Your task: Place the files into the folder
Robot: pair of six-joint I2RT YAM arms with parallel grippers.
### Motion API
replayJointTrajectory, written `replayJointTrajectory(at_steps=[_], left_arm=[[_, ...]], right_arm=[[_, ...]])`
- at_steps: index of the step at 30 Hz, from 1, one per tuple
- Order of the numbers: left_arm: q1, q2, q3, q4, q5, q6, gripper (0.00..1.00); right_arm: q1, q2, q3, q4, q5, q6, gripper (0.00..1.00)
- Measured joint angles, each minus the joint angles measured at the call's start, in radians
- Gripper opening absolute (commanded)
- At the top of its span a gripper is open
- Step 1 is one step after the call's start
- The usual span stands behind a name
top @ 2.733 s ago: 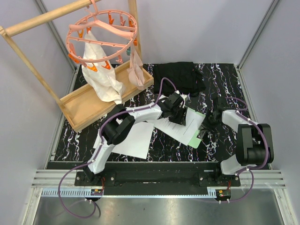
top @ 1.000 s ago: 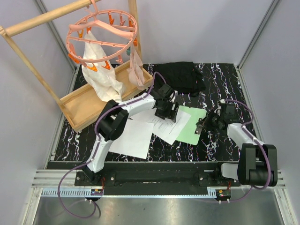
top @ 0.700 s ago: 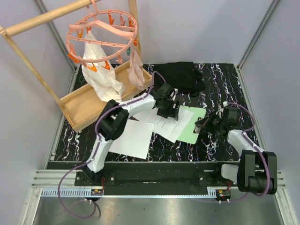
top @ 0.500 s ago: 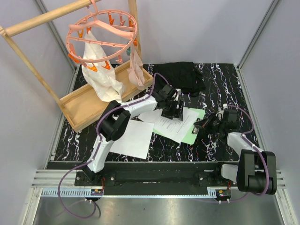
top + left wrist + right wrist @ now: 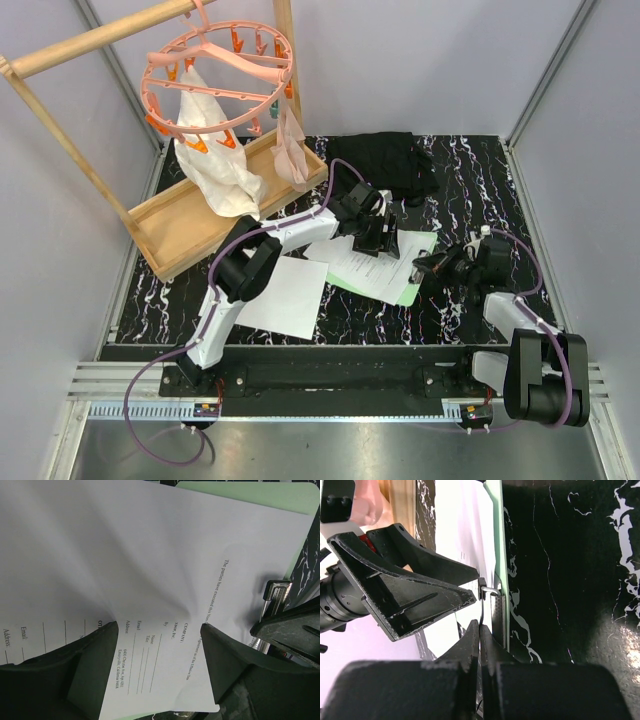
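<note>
The files are white sheets. One printed sheet (image 5: 362, 268) (image 5: 165, 565) lies across the pale green folder (image 5: 409, 292) (image 5: 260, 495), and another sheet (image 5: 285, 297) lies on the table to its left. My left gripper (image 5: 379, 233) (image 5: 157, 630) stands open, fingertips (image 5: 107, 632) pressed down on the printed sheet, which buckles around them. My right gripper (image 5: 426, 266) (image 5: 480, 627) is shut on the thin lever of the folder's black clip (image 5: 492, 600) (image 5: 274, 597) at the folder's right edge (image 5: 496, 540).
A wooden tray (image 5: 160, 235) with a white cloth (image 5: 220, 165) stands at the back left under a pink peg hanger (image 5: 215, 70). A black folded cloth (image 5: 385, 160) lies just behind the folder. The left gripper's fingers (image 5: 410, 595) sit close to the clip.
My left gripper has slid the printed sheet to the right, further over the folder. My right gripper has shut at the clip and shifted slightly.
</note>
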Motion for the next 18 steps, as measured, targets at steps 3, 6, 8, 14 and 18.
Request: replayJointTrajectory(at_steps=[3,6,8,14,18], left_arm=[[0.0,0.0,-0.002,0.005,-0.001,-0.017,0.74],[0.0,0.0,-0.019,0.029,-0.002,-0.041,0.74],[0.0,-0.003,-0.039,0.056,-0.005,-0.065,0.74],[-0.001,-0.037,-0.105,0.131,-0.039,-0.153,0.74],[-0.004,-0.044,-0.128,0.166,-0.055,-0.209,0.75]], right_arm=[[-0.003,0.001,-0.017,0.027,0.0,0.031,0.0],[-0.003,0.006,-0.027,0.044,0.002,0.061,0.0],[-0.003,0.007,-0.034,0.053,0.004,0.078,0.0],[-0.004,0.003,-0.043,0.053,0.03,0.105,0.0],[-0.004,-0.008,-0.043,0.027,0.055,0.101,0.0]])
